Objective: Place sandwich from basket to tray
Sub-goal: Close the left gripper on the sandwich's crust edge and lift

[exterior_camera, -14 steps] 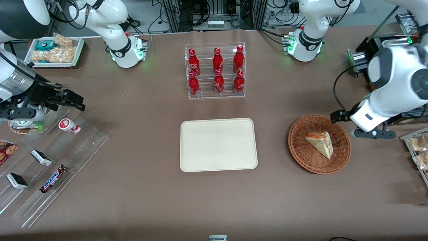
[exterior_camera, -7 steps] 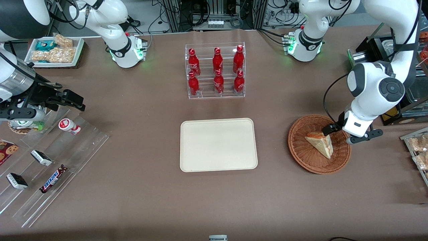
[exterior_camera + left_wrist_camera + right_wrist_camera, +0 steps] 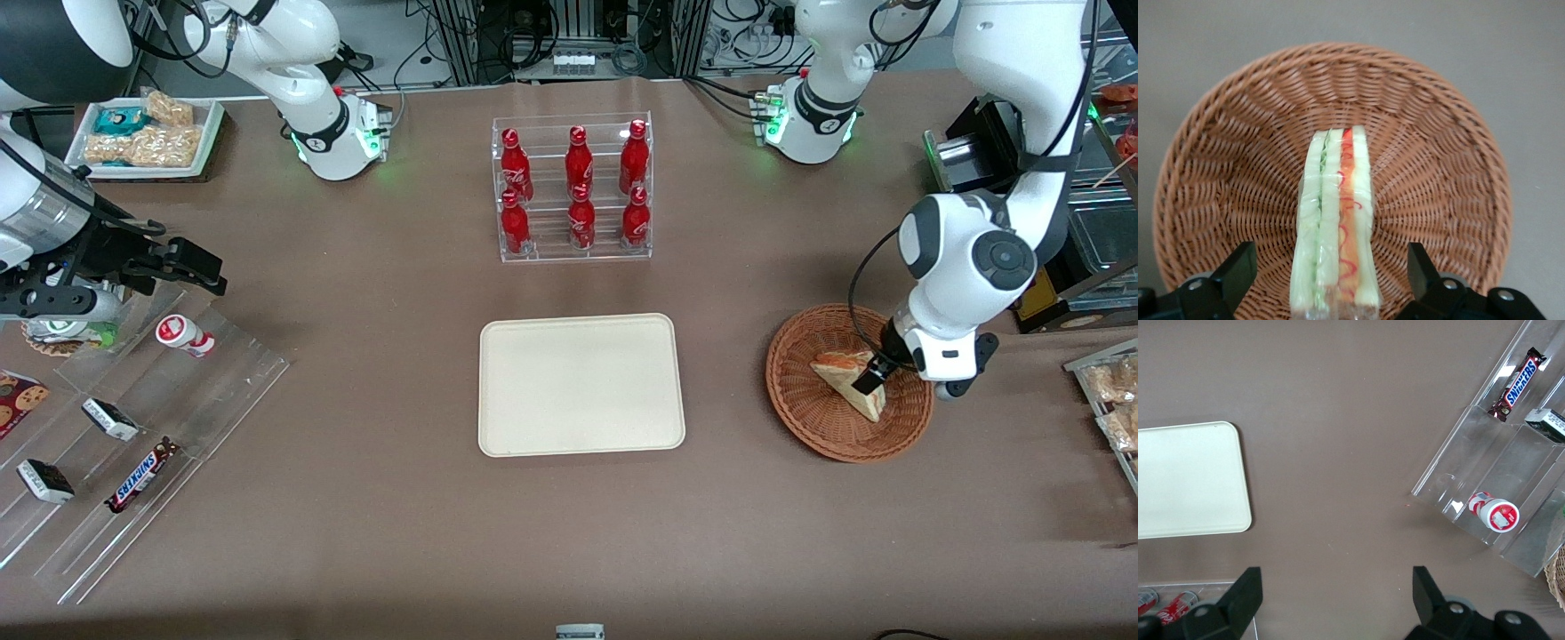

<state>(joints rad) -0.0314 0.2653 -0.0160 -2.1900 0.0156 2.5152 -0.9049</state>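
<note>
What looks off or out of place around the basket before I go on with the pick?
Nothing stands out. The sandwich lies whole inside the basket, filling edge facing up. The tool hangs open over it, one finger either side, apart from the bread. The tray lies flat, toward the parked arm's end from the basket.

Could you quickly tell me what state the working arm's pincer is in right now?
Left pincer: open, low over the basket, one finger on each side of the sandwich, not yet closed on it.
</note>
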